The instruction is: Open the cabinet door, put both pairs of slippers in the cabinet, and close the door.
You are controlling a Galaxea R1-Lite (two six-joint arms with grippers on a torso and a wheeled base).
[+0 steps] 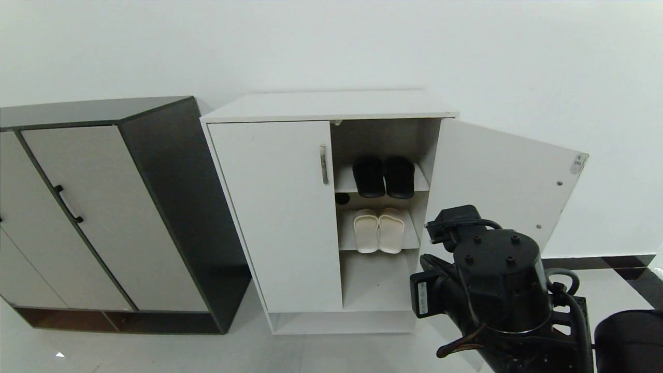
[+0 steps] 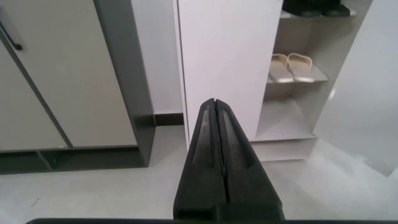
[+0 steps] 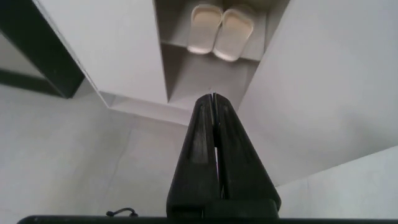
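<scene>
The left jaws are squeezed tight together with nothing between them. They hang above the floor (image 2: 323, 186), in front of the left door (image 2: 227, 56) of the white cabinet (image 1: 331, 106). The right jaws are squeezed tight too and hold nothing. They hang above the floor in front of the open side of the cabinet, close beside the right door (image 1: 502, 176). The right arm (image 1: 497, 280) shows low in the head view, in front of that door.

The right door is swung wide open. The left door is closed, and a thin silver handle (image 1: 323, 164) runs up and down near its inner edge. Inside the open side there are shelves. The black slippers (image 1: 384, 177) sit side by side on the top shelf (image 1: 343, 182). The cream slippers (image 1: 378, 230) sit side by side on the middle shelf (image 1: 346, 233), right under the black ones.

A grey cabinet (image 1: 103, 217) with dark sides stands just beside the white cabinet, on the robot's left. Its doors are closed. Both cabinets stand on the pale floor, with their backs to a white wall (image 1: 466, 52)
</scene>
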